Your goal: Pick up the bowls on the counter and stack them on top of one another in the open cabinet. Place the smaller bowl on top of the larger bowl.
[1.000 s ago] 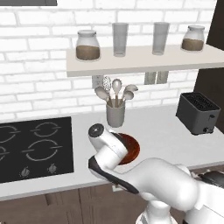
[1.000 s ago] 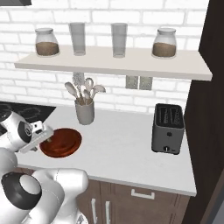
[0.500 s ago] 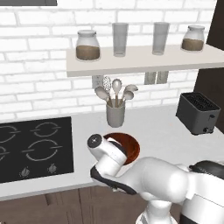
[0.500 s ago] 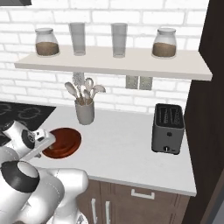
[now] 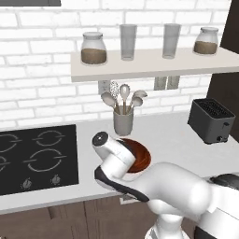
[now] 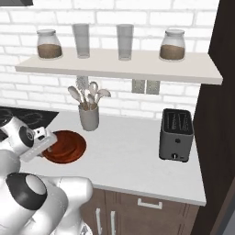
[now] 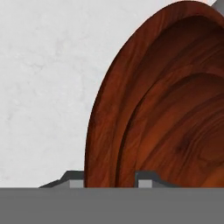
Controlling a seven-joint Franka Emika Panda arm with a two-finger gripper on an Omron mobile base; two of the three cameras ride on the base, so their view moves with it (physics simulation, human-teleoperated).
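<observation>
A wide, shallow reddish-brown bowl, the larger bowl (image 5: 140,156) (image 6: 69,147) (image 7: 166,109), is held by its rim just above the light-grey counter (image 5: 172,144) (image 6: 128,156) in front of the utensil cup. My gripper (image 7: 111,177) reaches down over the bowl's near-left edge. In the hand view one fingertip (image 7: 76,178) stands outside the rim and the other inside it, both close against the wall. The smaller bowl is out of view. The open cabinet (image 5: 149,65) (image 6: 119,66) is the beige shelf high on the brick wall.
A grey cup of utensils (image 5: 123,122) (image 6: 89,117) stands just behind the bowl. The black cooktop (image 5: 32,156) lies left and a dark toaster (image 5: 212,120) (image 6: 176,134) right. Two jars (image 5: 93,49) and two glasses (image 5: 128,42) stand on the shelf, with gaps between them.
The hand went down to the bowl's near rim and its jaws have drawn together around it. The bowl has since risen a little with the hand.
</observation>
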